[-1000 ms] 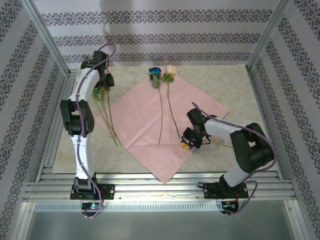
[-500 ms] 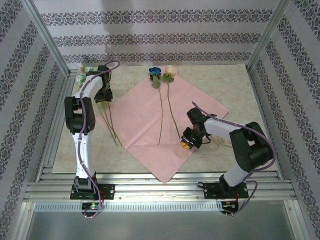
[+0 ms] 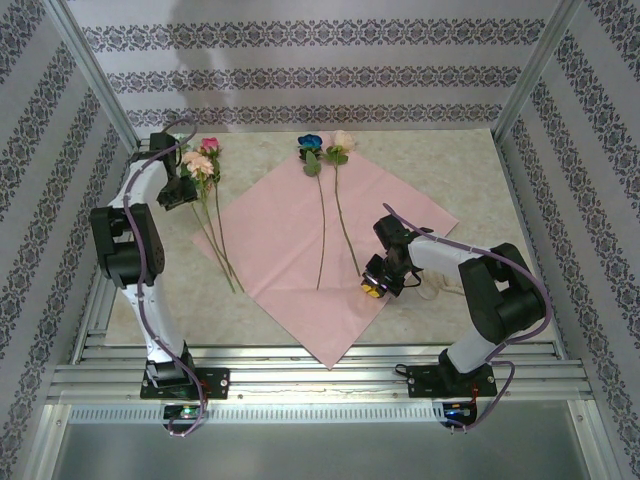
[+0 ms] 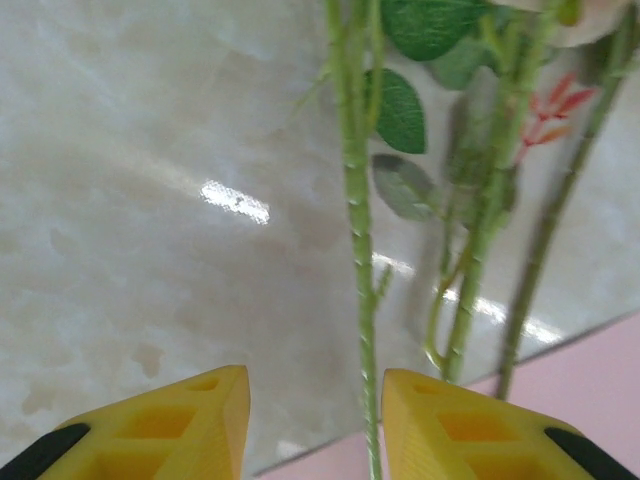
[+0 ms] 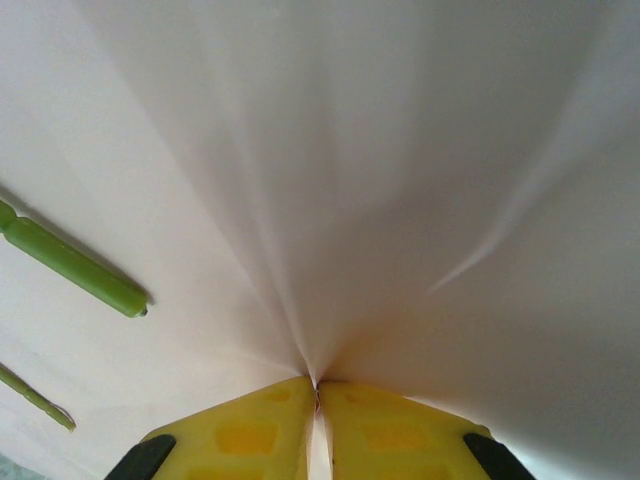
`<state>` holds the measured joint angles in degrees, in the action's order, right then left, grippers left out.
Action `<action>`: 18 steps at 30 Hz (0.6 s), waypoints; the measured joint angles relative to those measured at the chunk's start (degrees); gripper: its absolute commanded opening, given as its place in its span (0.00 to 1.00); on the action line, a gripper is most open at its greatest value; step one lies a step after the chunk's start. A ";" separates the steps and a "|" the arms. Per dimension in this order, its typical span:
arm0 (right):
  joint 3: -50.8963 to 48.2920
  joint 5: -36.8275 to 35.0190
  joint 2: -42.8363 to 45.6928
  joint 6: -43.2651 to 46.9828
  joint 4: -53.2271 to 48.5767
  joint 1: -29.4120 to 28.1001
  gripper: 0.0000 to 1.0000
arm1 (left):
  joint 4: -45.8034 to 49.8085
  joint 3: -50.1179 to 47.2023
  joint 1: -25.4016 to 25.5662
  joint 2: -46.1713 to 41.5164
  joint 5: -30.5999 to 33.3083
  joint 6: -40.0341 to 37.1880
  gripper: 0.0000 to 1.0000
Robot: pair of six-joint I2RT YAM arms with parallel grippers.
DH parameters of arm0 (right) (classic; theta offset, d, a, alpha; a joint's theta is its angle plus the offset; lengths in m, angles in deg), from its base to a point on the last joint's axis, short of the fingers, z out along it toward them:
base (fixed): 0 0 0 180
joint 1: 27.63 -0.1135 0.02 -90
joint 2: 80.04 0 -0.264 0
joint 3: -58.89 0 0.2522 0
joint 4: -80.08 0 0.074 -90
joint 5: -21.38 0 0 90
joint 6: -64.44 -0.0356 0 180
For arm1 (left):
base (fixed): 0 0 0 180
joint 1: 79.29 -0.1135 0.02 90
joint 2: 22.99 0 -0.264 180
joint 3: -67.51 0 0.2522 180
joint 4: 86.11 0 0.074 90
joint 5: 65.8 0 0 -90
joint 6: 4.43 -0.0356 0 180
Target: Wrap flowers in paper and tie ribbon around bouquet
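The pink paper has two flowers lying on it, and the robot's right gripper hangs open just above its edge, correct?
Not quite. Two flowers do lie on the paper, but the right gripper is not open above it. The right wrist view shows it shut on the paper's edge, pinching it.

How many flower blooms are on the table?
At least 5: a blue bloom and a cream bloom at the far corner of the paper; a pink bloom, a peach bloom and a pale green-white bloom left of it. The left arm may hide more.
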<state>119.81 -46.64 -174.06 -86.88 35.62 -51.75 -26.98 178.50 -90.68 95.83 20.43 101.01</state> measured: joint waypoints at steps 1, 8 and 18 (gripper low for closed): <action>0.00 -0.02 0.00 0.00 0.00 0.02 0.14 | -0.52 0.00 -0.37 0.81 -0.81 0.02 0.39; 0.07 -0.02 0.00 0.00 -0.15 0.02 0.14 | -2.40 1.05 -0.44 5.70 -4.68 0.07 0.40; 0.11 -0.02 0.00 0.00 -0.20 0.02 0.14 | -2.64 2.43 -0.28 8.31 -4.79 -0.09 0.02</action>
<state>119.92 -46.66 -174.06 -86.88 35.42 -51.73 -29.63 180.93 -90.97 104.14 15.64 100.92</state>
